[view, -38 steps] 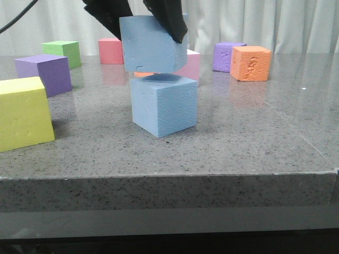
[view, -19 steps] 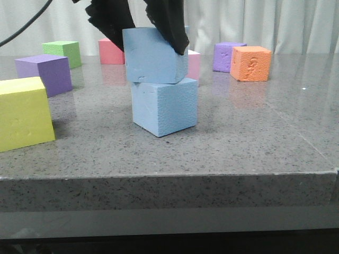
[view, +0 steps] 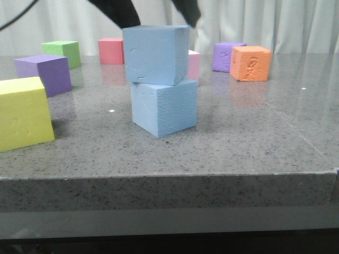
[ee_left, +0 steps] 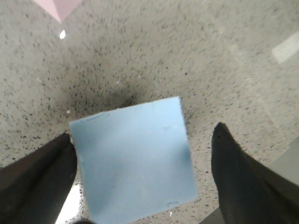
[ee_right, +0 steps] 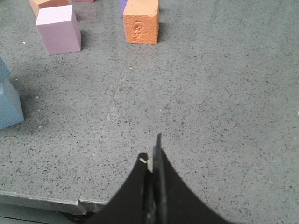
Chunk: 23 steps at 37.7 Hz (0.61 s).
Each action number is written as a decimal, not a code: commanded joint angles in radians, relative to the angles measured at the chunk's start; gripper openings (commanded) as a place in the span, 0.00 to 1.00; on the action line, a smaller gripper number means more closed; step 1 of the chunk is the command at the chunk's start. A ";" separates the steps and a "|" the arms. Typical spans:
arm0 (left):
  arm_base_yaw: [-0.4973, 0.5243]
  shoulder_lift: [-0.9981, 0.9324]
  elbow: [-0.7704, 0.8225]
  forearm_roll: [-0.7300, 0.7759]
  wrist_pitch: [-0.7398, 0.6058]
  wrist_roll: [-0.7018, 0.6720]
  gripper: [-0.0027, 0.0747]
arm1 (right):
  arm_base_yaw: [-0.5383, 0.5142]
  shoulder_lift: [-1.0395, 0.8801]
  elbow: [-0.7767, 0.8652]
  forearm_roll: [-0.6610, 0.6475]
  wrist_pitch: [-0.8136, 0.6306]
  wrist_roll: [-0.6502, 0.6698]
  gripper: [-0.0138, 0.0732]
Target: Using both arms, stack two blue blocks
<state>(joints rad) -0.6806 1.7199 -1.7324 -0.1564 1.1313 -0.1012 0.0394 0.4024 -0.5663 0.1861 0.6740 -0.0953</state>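
Observation:
The smoother blue block [view: 154,54] rests on the pebbled blue block [view: 165,107] at the table's middle, turned slightly and overhanging a little to the left. My left gripper [view: 153,11] is open just above the stack, its dark fingers [view: 119,10] spread to either side of the top block. In the left wrist view the top block [ee_left: 135,158] lies between the spread fingers of the left gripper [ee_left: 145,135]; the lower block is hidden. My right gripper [ee_right: 153,154] is shut and empty over bare table near the front edge. The stack [ee_right: 8,105] shows at that view's edge.
A yellow cube [view: 24,114] stands front left, a purple cube [view: 45,73] and a green cube [view: 63,52] behind it. A red cube [view: 110,50], a pale pink cube [view: 192,64], a purple cube [view: 225,55] and an orange cube [view: 250,63] stand behind. The table's front edge [view: 169,177] is near.
The left gripper lowered the smoother blue block onto the pebbled one, opened its fingers and rose off it. The top block now stands free.

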 commanded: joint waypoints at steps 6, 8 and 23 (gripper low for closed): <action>-0.008 -0.071 -0.089 -0.015 0.021 0.001 0.71 | -0.006 0.005 -0.025 0.003 -0.077 -0.011 0.08; -0.008 -0.076 -0.096 -0.013 0.021 0.001 0.63 | -0.006 0.005 -0.025 0.003 -0.077 -0.011 0.08; -0.008 -0.146 -0.103 0.008 -0.081 0.033 0.03 | -0.006 0.005 -0.025 0.003 -0.077 -0.011 0.08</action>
<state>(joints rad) -0.6806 1.6449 -1.8000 -0.1460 1.1336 -0.0774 0.0394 0.4024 -0.5663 0.1861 0.6740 -0.0953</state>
